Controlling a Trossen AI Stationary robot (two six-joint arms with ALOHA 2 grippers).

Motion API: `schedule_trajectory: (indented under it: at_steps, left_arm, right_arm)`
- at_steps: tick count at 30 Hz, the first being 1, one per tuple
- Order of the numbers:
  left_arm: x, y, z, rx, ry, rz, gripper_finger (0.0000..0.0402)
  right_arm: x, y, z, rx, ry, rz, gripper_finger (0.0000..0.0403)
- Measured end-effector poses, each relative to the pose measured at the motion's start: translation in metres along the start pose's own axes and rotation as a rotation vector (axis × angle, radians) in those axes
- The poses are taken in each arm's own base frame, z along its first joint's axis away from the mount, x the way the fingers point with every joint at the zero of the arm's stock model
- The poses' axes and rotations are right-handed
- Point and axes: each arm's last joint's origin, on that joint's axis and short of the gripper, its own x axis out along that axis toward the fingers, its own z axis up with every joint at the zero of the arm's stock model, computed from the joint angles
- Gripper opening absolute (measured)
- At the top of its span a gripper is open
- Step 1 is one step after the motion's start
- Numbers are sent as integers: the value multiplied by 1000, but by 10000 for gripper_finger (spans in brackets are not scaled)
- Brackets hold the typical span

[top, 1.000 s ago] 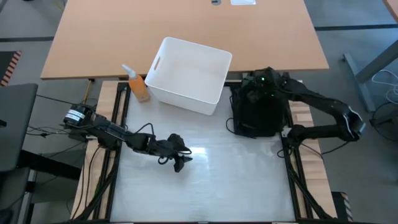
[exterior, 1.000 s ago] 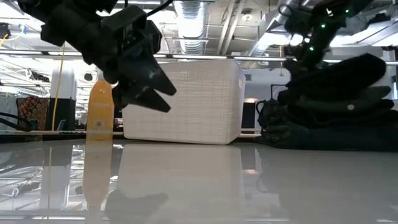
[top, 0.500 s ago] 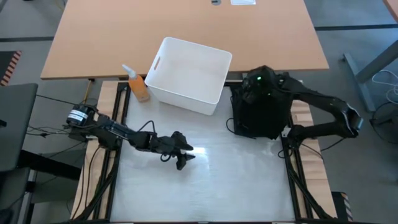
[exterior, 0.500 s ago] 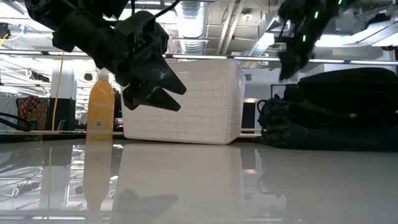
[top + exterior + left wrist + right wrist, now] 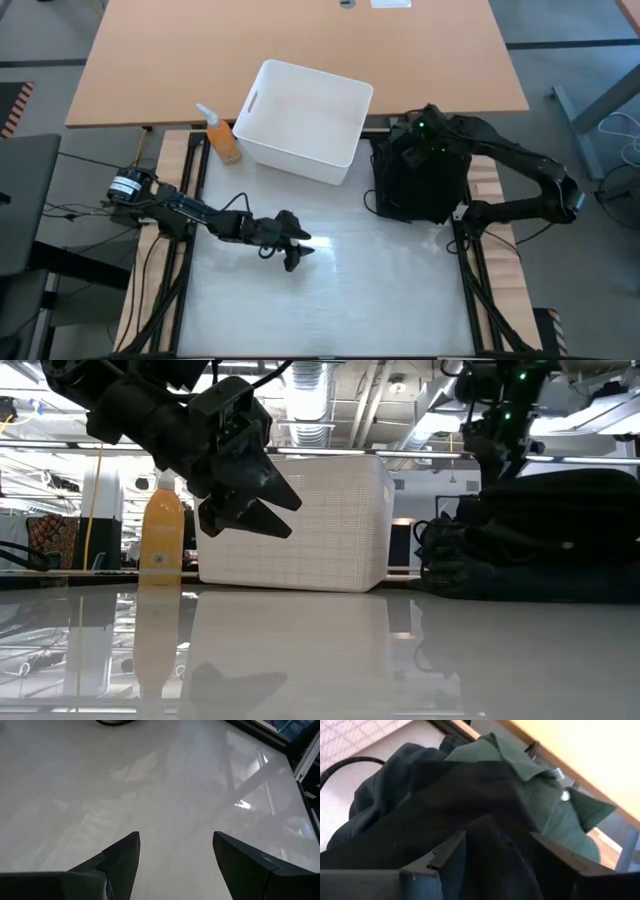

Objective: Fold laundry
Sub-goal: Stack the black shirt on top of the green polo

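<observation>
Your left gripper (image 5: 297, 254) hangs above the bare white desk (image 5: 330, 300) near its centre, fingers (image 5: 120, 857) spread wide and released, grasping nothing. Your right gripper (image 5: 495, 845) sits over the laundry (image 5: 415, 185), a dark heap at about two o'clock on the desk, just right of the white bin (image 5: 300, 120); its fingers (image 5: 447, 851) stand apart over black cloth, a green shirt (image 5: 540, 795) just beyond, nothing clenched
</observation>
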Motion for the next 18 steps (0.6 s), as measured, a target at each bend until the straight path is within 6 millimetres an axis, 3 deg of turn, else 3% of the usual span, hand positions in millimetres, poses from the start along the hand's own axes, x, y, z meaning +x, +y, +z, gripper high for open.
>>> schedule_trajectory:
  at_steps: [2,4,9,18]
  left_arm:
    - [0,-1,-1,0,4,-8,242]
    - [-1,-3,-2,3,9,-16,242]
    - [-1,-3,-2,5,13,-17,242]
    - [0,-1,-1,4,9,-10,242]
  right_arm:
    - [7,3,0,2,24,9,225]
    - [13,5,0,-6,60,15,192]
    - [18,7,0,-60,93,9,28]
    - [8,6,19,-289,-72,-150,21]
